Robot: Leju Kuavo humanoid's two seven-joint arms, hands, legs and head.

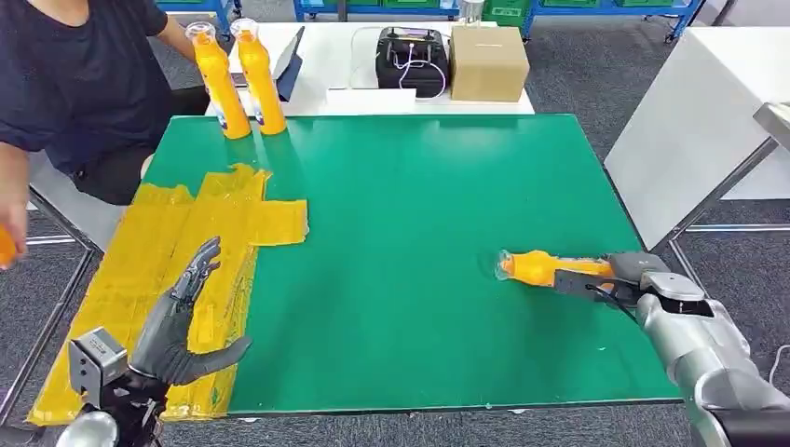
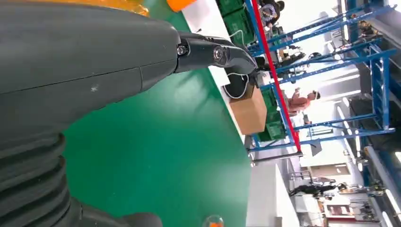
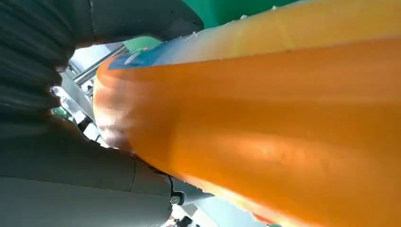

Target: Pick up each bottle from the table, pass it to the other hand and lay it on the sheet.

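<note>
A: Your right hand (image 1: 622, 277) holds the orange bottle (image 1: 540, 268) by its body, lying sideways over the near right of the green table (image 1: 419, 205). Your left hand (image 1: 182, 321) is spread wide, holding nothing, above the yellow sheet (image 1: 158, 242).

B: How will it handle?

A: Probably light, smooth plastic, slippery; take it mid-body. The right wrist view shows the hand wrapped around its body; the head view shows two more bottles (image 1: 238, 79) standing far left.

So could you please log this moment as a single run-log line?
right hand: grips lying bottle | left hand: open above yellow sheet | two bottles: upright at far edge | handover: not yet done
</note>
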